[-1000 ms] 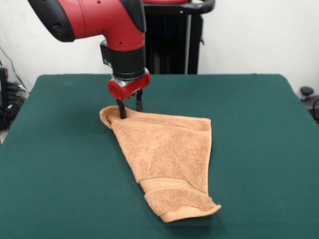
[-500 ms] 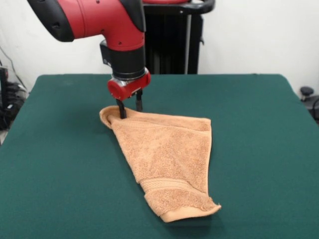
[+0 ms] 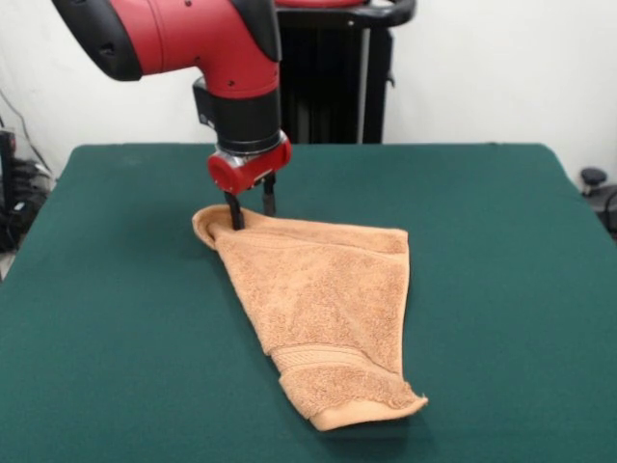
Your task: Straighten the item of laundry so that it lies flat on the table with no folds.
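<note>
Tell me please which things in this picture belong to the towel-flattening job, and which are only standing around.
Belong to the job:
- towel, orange-tan, folded into a rough triangle
- green table it lies on
- gripper, open, fingers at the towel's far left corner

Only standing around:
- black stand behind the table
- cables at the left edge
- small black object at the right edge

A black upright stand (image 3: 337, 87) rises behind the far edge, in front of a plain white wall (image 3: 492, 68). Dark cables and equipment (image 3: 17, 198) sit low at the left edge. A small black knob-like object (image 3: 593, 177) shows at the right edge.
</note>
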Robot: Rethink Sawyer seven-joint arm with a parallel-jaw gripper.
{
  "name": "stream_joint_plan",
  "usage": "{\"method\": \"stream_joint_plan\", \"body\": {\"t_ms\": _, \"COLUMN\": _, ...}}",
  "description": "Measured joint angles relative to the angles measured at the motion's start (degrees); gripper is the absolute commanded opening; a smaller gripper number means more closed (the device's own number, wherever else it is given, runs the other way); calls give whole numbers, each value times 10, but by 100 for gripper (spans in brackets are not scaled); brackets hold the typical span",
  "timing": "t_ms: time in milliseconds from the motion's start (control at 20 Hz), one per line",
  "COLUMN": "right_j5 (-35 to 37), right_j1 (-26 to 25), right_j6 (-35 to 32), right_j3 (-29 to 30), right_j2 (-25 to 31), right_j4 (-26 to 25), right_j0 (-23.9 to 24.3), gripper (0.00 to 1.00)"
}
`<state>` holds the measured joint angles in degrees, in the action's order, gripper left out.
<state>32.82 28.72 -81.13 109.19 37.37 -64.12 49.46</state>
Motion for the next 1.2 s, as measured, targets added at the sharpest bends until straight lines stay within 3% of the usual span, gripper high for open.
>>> {"method": "stream_joint_plan", "body": {"t_ms": 1200, "right_j5": -8, "right_j1": 0, "right_j6": 0, "right_j3": 2, "right_j2": 0, "right_j4": 7, "right_j0": 8, "gripper": 100}}
